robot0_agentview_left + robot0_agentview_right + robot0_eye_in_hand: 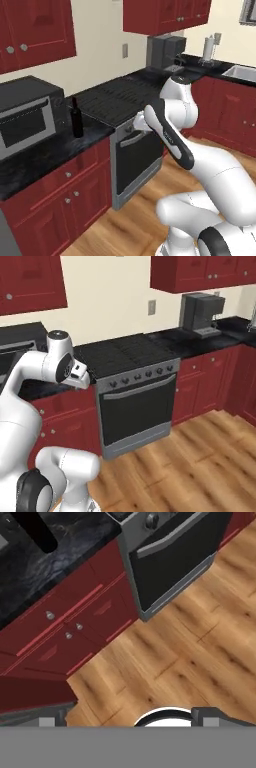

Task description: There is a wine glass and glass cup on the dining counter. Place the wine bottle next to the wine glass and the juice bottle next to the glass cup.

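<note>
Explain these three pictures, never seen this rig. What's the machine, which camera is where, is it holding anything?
It's a rendered kitchen with a white robot arm on a driving base. Two cameras sit on the base behind the arm, one to its left and one to its right. The third sits on the hand and looks down past the gripper at the wood floor and red cabinet drawers. On the black wall counter, the dark wine bottle stands upright between the microwave and the stove. A coffee machine stands further along. The gripper is open and holds nothing.
</note>
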Robot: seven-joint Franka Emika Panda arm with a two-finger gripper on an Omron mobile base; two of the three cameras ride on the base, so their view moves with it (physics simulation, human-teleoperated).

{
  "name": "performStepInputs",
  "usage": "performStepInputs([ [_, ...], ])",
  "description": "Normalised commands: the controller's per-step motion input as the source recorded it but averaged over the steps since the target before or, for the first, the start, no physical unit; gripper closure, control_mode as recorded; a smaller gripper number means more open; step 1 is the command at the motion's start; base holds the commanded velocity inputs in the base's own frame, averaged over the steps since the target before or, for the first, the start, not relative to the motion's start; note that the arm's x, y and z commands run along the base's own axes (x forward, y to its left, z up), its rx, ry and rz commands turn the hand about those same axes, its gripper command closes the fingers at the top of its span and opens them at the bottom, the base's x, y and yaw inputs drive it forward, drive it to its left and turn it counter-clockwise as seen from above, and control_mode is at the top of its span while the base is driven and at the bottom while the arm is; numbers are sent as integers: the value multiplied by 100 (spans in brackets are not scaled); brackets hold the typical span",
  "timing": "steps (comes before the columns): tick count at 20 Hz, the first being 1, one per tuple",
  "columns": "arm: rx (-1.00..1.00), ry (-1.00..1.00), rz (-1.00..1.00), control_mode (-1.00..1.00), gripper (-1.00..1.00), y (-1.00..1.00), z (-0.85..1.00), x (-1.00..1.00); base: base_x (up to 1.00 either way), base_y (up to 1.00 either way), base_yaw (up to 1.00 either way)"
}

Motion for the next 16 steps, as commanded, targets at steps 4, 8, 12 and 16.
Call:
performStepInputs([
  [4, 0, 0, 0, 100, -100, 0, 0, 0, 74, -4, 47],
  [8, 0, 0, 0, 100, -100, 0, 0, 0, 76, -5, 44],
  [12, 0, 0, 0, 100, -100, 0, 0, 0, 73, -7, 44],
  [16, 0, 0, 0, 100, -100, 0, 0, 0, 74, -14, 37],
])
